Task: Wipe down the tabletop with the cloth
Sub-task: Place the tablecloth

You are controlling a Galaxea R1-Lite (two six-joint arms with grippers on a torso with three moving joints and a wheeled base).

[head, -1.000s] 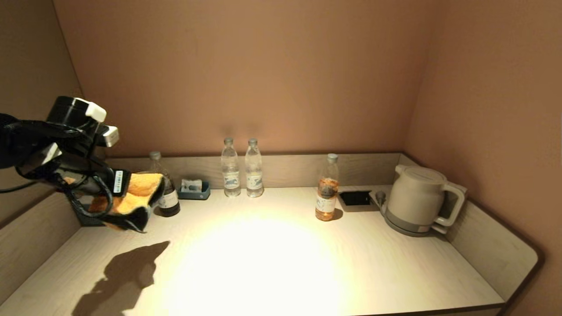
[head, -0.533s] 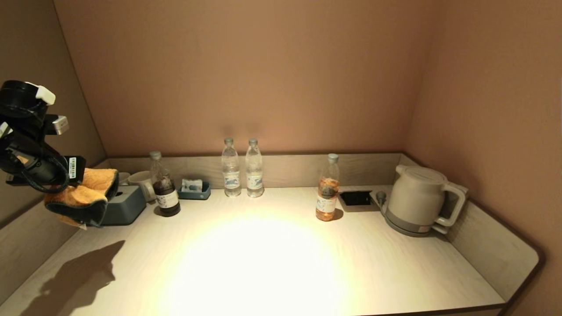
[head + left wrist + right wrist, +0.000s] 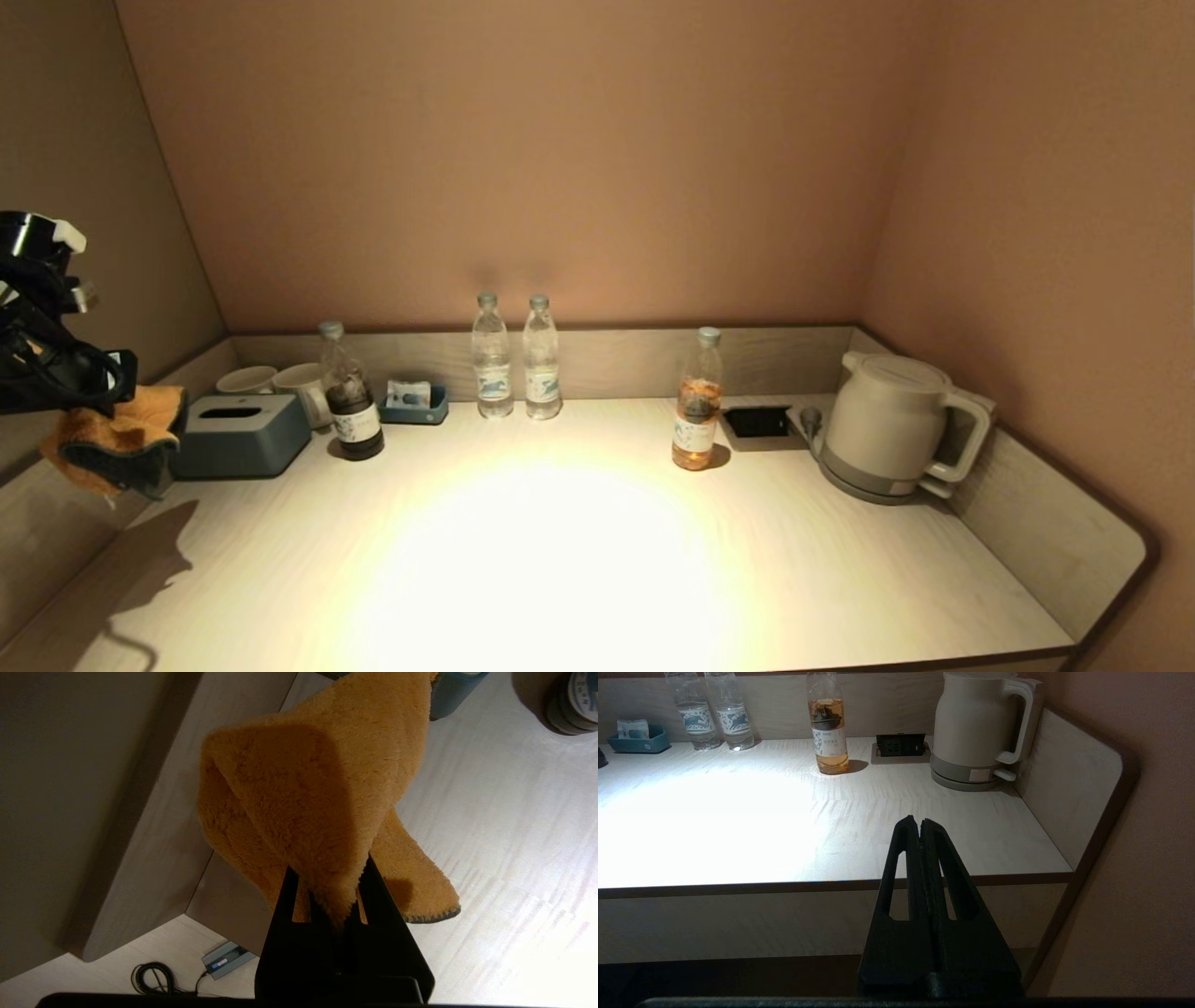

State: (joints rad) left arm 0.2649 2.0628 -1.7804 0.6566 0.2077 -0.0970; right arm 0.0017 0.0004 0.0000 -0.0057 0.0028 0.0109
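My left gripper [image 3: 89, 411] is shut on an orange fluffy cloth [image 3: 112, 439] and holds it in the air above the left side rim of the light wood tabletop [image 3: 560, 551]. In the left wrist view the cloth [image 3: 317, 788] hangs folded from the gripper [image 3: 331, 877], over the table's left edge. My right gripper [image 3: 920, 823] is shut and empty, parked in front of the table's front edge near the right end; it does not show in the head view.
Along the back stand a grey-blue tissue box [image 3: 238, 434], two cups [image 3: 280, 383], a dark bottle [image 3: 350, 397], a small blue tray [image 3: 413, 403], two water bottles [image 3: 513, 359], a tea bottle [image 3: 697, 406], a socket panel [image 3: 756, 422] and a kettle [image 3: 887, 425]. Raised rims border the sides.
My left arm has swung left and back with the cloth, from in front of the tissue box to over the table's left rim, uncovering the box and the cups.
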